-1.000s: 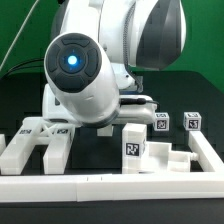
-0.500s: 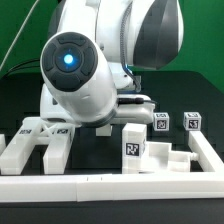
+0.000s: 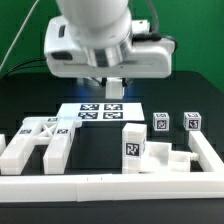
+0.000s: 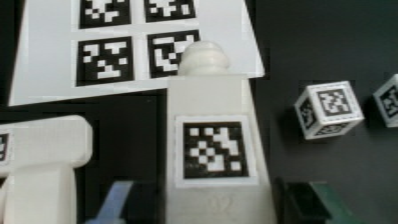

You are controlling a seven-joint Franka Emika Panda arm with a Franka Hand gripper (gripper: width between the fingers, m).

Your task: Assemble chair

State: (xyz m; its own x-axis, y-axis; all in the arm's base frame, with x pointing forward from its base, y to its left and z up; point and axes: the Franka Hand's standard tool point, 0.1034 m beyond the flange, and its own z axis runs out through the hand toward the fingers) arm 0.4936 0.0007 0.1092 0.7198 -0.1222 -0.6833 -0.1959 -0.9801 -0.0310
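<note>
My gripper [image 3: 113, 82] hangs above the marker board [image 3: 100, 111], shut on a white post-shaped chair piece [image 3: 114, 90]. In the wrist view that piece [image 4: 214, 100] runs out from between the fingers [image 4: 118, 200], with a rounded tip and a square tag on its face. Its gripped end is hidden by the gripper [image 4: 222, 208]. More chair parts lie on the black table. A wide cross-braced piece [image 3: 42, 140] is at the exterior view's left. An upright tagged block [image 3: 132, 146] stands near the front. Two small tagged cubes [image 3: 160, 122] [image 3: 191, 121] sit at the right.
White border rails [image 3: 110, 181] run along the front and up the exterior view's right side [image 3: 205, 150]. Part of another white chair piece [image 4: 45, 165] shows beside the held post in the wrist view. A low white slab [image 3: 168, 158] lies next to the upright block.
The arm has swung up and back, out of the camera's foreground. The marker board, hidden before, now shows beneath the gripper and the piece it holds.
</note>
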